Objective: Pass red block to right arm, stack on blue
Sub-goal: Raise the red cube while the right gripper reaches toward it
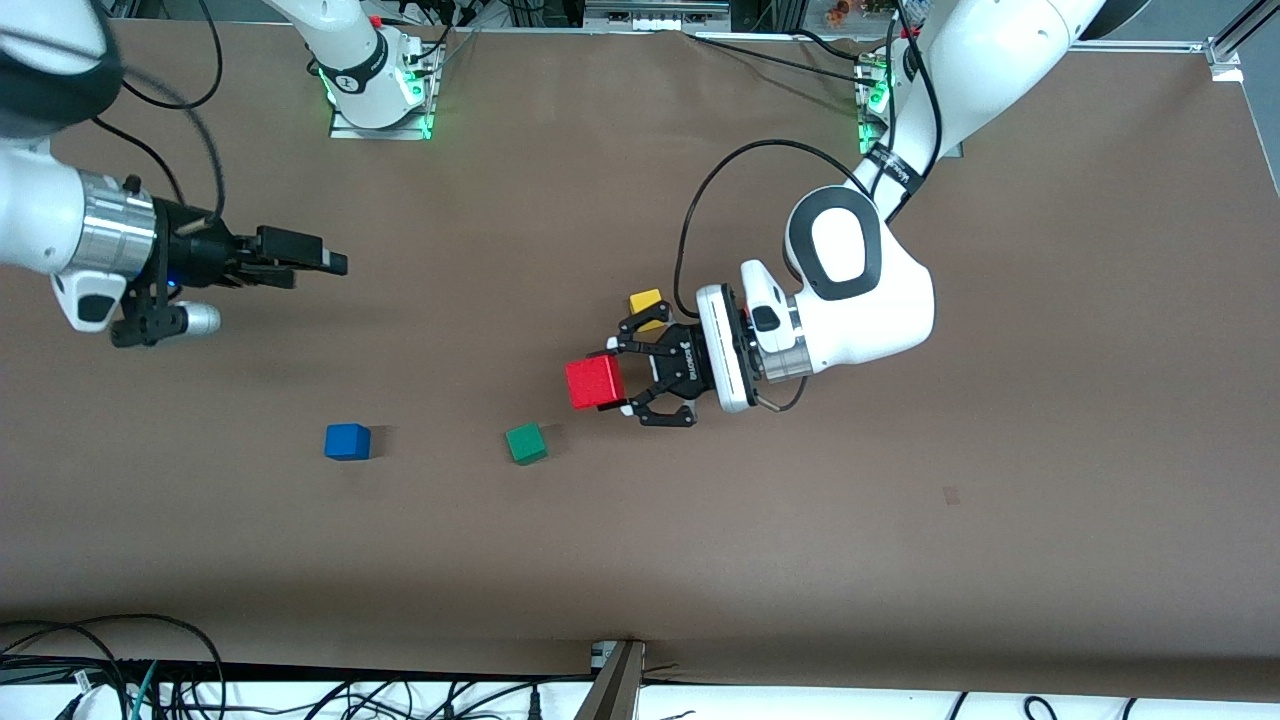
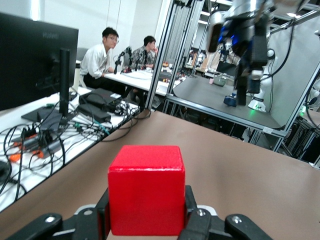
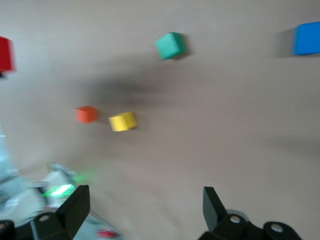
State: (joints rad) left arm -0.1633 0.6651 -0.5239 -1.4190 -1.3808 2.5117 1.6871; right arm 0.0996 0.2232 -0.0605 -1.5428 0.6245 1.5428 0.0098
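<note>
The bench (image 1: 1000,520) surface is a uniform matte brown. The red block (image 1: 595,382) is bright red with plain faces. The blue cube (image 1: 347,441) is a solid mid-blue. The green cube (image 1: 526,443) is a solid green. The yellow cube (image 1: 647,303) is a solid yellow. The orange cube (image 3: 86,114) is a plain orange-red. The left gripper (image 1: 622,383) is black, mounted on a white wrist. The right gripper (image 1: 330,262) is black, following a silver metal collar on a white arm. Green indicator lights glow at both arm bases.

A robotics lab: metal frame rigs (image 2: 172,55), monitor (image 2: 35,55), cable-strewn benches (image 2: 30,145).
</note>
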